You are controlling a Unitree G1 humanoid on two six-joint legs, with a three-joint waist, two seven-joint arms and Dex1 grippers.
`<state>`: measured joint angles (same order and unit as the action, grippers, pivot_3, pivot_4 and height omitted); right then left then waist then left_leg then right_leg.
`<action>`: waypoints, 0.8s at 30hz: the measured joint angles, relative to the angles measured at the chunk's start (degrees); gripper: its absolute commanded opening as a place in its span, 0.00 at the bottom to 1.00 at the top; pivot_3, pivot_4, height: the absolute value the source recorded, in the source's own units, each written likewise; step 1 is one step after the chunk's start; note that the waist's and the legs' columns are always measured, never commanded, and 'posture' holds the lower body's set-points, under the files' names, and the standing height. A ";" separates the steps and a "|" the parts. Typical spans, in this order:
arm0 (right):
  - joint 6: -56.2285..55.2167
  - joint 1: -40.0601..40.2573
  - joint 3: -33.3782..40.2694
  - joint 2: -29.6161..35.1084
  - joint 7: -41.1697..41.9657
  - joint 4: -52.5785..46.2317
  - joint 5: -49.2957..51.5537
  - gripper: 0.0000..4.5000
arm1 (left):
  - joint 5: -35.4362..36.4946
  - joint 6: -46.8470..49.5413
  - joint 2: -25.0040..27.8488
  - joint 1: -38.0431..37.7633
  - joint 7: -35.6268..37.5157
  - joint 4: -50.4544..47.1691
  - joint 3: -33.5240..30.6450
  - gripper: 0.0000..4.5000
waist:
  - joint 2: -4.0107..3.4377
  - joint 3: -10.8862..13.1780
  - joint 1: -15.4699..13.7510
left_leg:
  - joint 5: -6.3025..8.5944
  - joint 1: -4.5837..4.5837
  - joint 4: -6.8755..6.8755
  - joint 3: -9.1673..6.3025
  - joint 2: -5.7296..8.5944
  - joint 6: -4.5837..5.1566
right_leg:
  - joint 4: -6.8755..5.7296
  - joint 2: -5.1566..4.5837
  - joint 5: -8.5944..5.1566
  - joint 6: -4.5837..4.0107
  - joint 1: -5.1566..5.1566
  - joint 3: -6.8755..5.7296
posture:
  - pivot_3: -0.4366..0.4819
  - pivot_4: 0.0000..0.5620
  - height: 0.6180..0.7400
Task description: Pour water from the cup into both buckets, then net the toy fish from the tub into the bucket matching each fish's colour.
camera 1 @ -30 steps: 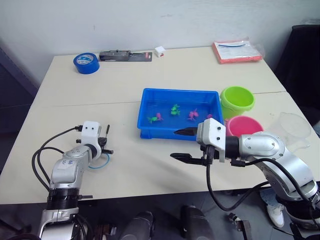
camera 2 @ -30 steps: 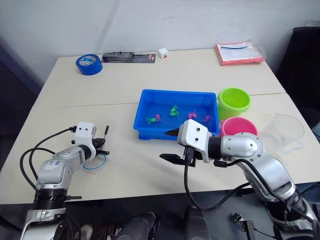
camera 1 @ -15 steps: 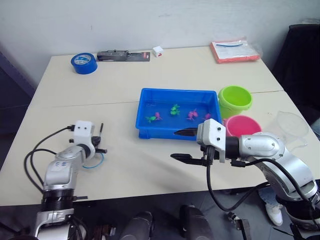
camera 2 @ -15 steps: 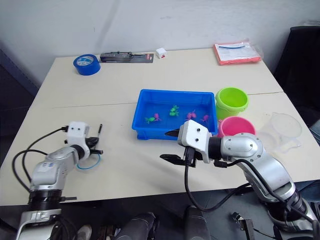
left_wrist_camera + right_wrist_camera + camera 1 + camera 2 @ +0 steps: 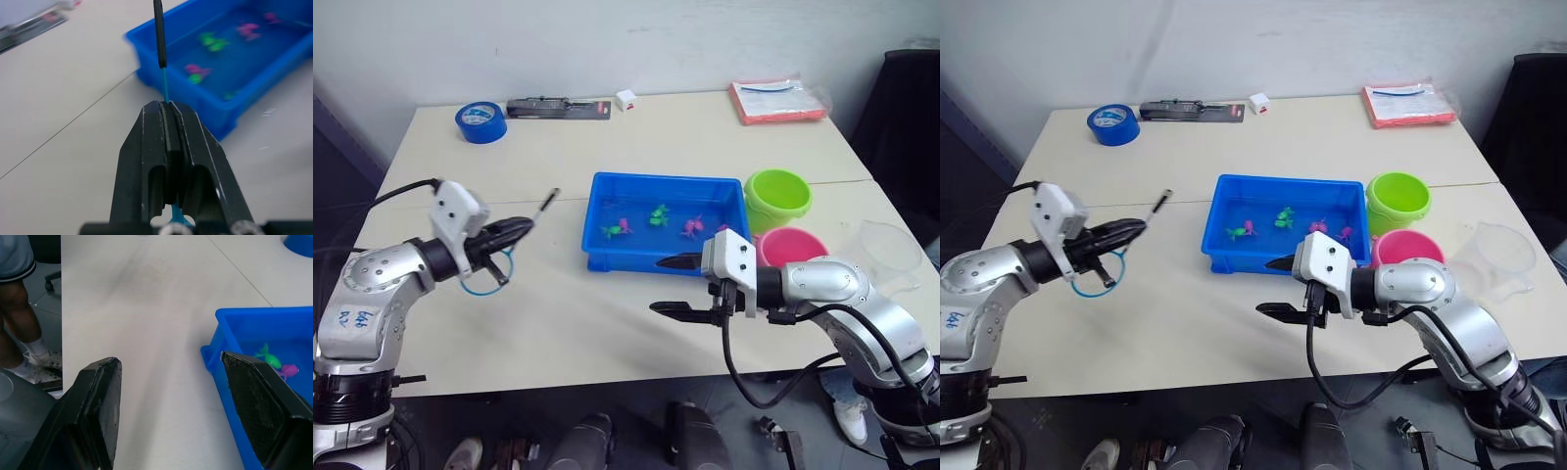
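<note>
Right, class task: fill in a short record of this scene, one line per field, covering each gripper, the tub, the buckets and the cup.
left gripper: shut on net, lifted off table, handle pointing toward tub
right gripper: open, near tub's front edge, holding nothing
tub: blue, pink and green fish inside
buckets: green bucket behind pink bucket, right of tub
cup: clear, right of pink bucket

table (image 5: 558, 323) bare between both arms | tub (image 5: 666, 221) near side open | buckets (image 5: 777, 199) crowd its right | tape (image 5: 481, 121) far back
</note>
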<state>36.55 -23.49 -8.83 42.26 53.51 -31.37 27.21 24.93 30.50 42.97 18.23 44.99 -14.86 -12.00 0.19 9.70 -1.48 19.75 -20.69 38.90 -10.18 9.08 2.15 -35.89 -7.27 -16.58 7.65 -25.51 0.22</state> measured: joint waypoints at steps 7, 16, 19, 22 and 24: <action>5.17 0.14 0.96 0.45 -0.69 -0.09 2.98 1.00 | -0.16 -3.57 0.82 8.47 10.90 0.43 10.35 0.03 | 0.00 0.00 0.08 | 0.01 0.01 -0.02 0.03 -0.04 -0.02 | 0.02 0.05 0.00 0.00 -0.01 0.02 | 0.48 0.27 1.00; 12.68 -0.52 2.76 1.43 -4.55 -1.49 5.75 1.00 | -3.63 -11.94 -2.73 14.73 21.24 5.96 21.25 0.03 | 0.03 0.02 0.01 | 0.02 0.00 -0.01 0.06 -0.03 0.00 | 0.02 0.05 0.00 0.01 -0.02 0.03 | 0.48 0.27 1.00; 14.94 -1.43 2.83 1.20 -5.87 -2.11 6.89 1.00 | -4.91 -14.10 -4.61 16.64 22.70 8.15 22.70 0.03 | 0.04 0.02 0.01 | 0.02 0.00 0.01 0.07 -0.03 0.01 | 0.02 0.06 0.01 0.02 -0.02 0.04 | 0.48 0.27 1.00; 16.36 -2.40 2.83 0.83 -6.75 -2.27 7.90 1.00 | -5.35 -15.27 -6.08 17.52 23.60 9.79 23.37 0.03 | 0.04 0.02 0.01 | 0.02 0.00 0.01 0.09 -0.03 0.01 | 0.02 0.05 0.01 0.02 -0.02 0.05 | 0.48 0.27 1.00; 17.45 -3.27 2.80 0.23 -7.09 -2.27 8.53 1.00 | -5.93 -16.68 -6.90 18.55 24.90 12.71 24.14 0.03 | 0.04 0.03 -0.02 | 0.02 0.00 0.04 0.09 -0.03 0.01 | 0.01 0.06 0.02 0.03 -0.02 0.04 | 0.48 0.27 1.00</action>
<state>53.99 -26.76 -6.03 42.49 46.42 -33.64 35.74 19.00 13.82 36.07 36.78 69.89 -2.15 12.14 0.23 9.73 -1.50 19.77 -20.70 38.94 -10.09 9.04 2.15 -35.87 -7.21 -16.57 7.68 -25.53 0.26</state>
